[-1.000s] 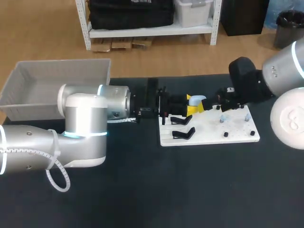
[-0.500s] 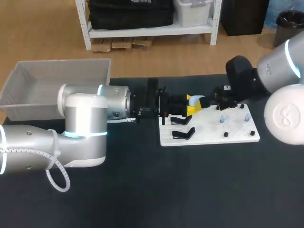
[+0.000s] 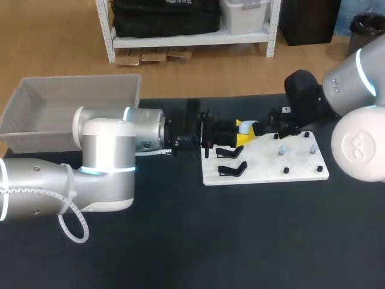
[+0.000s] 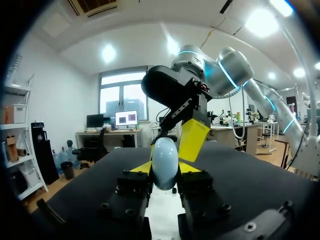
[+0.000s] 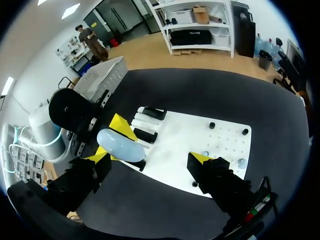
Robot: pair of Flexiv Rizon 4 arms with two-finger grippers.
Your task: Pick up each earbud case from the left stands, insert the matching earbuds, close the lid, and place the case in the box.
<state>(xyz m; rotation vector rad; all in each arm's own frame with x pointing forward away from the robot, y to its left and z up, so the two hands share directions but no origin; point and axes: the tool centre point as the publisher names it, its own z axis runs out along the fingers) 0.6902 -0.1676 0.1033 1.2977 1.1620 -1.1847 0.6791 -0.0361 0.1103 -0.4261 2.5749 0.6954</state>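
Observation:
A light blue earbud case [image 3: 247,125] hangs over the left end of the white board [image 3: 264,165], with my left gripper [image 3: 242,133] shut on it. In the left wrist view the case [image 4: 165,162] stands upright between the yellow tips of that gripper [image 4: 165,174]. My right gripper [image 3: 269,127] is wide open just right of the case. In the right wrist view the case [image 5: 120,145] lies close to one finger of my right gripper [image 5: 150,160], inside its span and not pinched. Small pale earbuds [image 3: 281,152] sit on pegs on the board.
Two black stands [image 3: 231,161] sit at the board's left end, below the held case. A grey box [image 3: 72,108] stands at the table's far left, behind my left arm. Dark tabletop lies in front of the board.
My right gripper has moved left, closer to the case. My left arm and the case have kept still.

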